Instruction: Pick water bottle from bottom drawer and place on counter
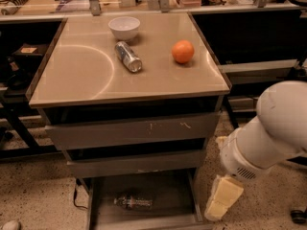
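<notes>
The water bottle (133, 202) lies on its side on the floor of the bottom drawer (177, 195), which is pulled out below two taller grey drawers. Above them spreads the glossy tan counter (86, 75). My white arm comes in from the right. Its cream-coloured gripper (223, 199) hangs low beside the drawer's right wall, outside the drawer and to the right of the bottle. It holds nothing that I can see.
On the counter stand a white bowl (124, 27), a silver can (128, 56) lying on its side, and an orange (183, 51). Dark shelving flanks the cabinet on both sides. A cable (76, 195) trails on the speckled floor at the left.
</notes>
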`<state>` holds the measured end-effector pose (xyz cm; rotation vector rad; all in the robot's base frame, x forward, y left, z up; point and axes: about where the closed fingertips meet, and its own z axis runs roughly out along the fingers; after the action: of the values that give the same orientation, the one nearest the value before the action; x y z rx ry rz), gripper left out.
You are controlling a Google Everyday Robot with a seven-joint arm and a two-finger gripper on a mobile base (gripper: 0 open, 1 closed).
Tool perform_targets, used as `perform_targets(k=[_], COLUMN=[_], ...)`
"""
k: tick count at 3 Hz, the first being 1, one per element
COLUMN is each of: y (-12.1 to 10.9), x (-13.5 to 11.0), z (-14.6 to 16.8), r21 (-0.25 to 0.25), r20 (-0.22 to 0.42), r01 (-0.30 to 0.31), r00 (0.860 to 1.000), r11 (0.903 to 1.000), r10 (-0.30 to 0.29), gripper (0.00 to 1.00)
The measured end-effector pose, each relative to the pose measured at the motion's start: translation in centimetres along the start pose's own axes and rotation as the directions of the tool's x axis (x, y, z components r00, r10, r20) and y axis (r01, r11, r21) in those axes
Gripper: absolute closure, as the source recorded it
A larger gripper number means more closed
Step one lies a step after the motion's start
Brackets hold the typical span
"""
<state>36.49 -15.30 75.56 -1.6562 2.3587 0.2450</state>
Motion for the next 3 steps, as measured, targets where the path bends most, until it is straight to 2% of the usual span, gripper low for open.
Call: perform_targets(k=[1, 2, 3], y=[1.3, 1.3, 1.9], x=[-0.2, -0.2, 0.0], z=[5.2, 5.2, 6.5], r21=[-0.042, -0.042, -0.07], r20=[0.032, 0.033, 0.036], r01=[-0.029, -0.029, -0.044], r00=[0.999, 0.999, 0.998], r11=[0.9987, 0.9987, 0.9966], r10=[0.03, 0.03, 0.046], gripper=[0.0, 0.0, 0.0])
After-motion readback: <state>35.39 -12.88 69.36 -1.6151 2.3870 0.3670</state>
